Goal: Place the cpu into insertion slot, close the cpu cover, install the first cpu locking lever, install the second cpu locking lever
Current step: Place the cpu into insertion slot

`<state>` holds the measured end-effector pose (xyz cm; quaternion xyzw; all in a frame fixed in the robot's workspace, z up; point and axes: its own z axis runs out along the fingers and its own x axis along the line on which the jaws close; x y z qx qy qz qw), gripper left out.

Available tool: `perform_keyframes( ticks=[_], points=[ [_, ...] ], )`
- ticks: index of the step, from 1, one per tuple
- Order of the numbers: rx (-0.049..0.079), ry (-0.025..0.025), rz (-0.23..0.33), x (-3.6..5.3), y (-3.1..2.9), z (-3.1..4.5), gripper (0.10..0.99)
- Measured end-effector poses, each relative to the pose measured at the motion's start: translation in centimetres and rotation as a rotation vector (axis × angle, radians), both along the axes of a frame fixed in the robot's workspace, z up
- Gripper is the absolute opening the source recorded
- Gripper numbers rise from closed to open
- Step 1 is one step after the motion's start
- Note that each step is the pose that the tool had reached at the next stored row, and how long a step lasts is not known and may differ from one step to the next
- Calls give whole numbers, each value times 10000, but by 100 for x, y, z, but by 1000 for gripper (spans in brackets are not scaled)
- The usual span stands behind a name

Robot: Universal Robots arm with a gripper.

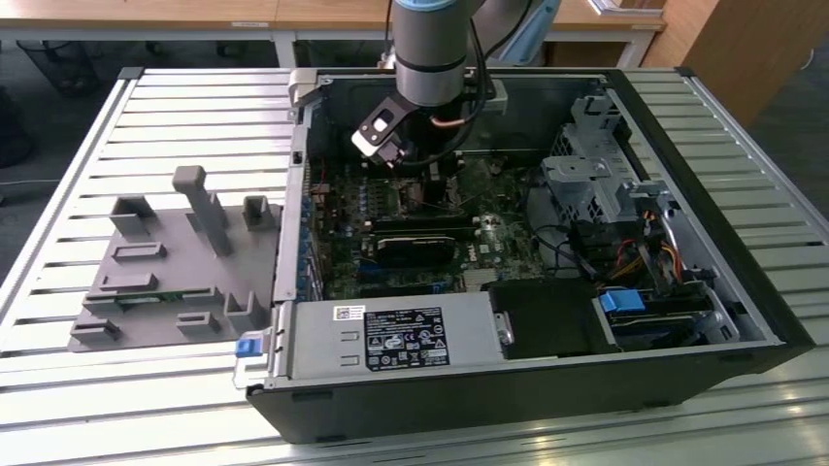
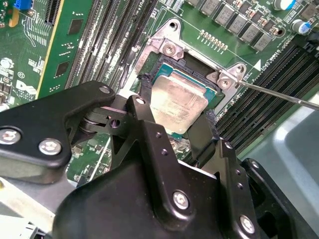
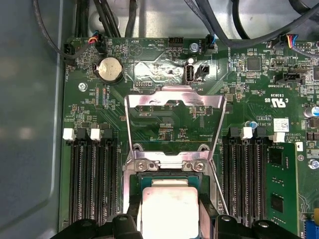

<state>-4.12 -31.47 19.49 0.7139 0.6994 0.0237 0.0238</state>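
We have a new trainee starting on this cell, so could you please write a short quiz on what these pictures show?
1. True or false: the cpu cover lies shut over the insertion slot.
2. In the first wrist view, what runs along both sides of the insertion slot? A) fans B) long black memory slots C) blue cables
3. What is the gripper closed on?

Key
1. False: the cover is swung open, away from the slot.
2. B.
3. The cpu, which is at the insertion slot with a finger on each side.
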Motion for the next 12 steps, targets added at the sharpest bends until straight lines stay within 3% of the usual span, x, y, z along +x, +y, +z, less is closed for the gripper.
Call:
perform_keyframes(
  ticks=[12],
  points=[
    [1,0,-8,0,0,-7,553]
  ],
)
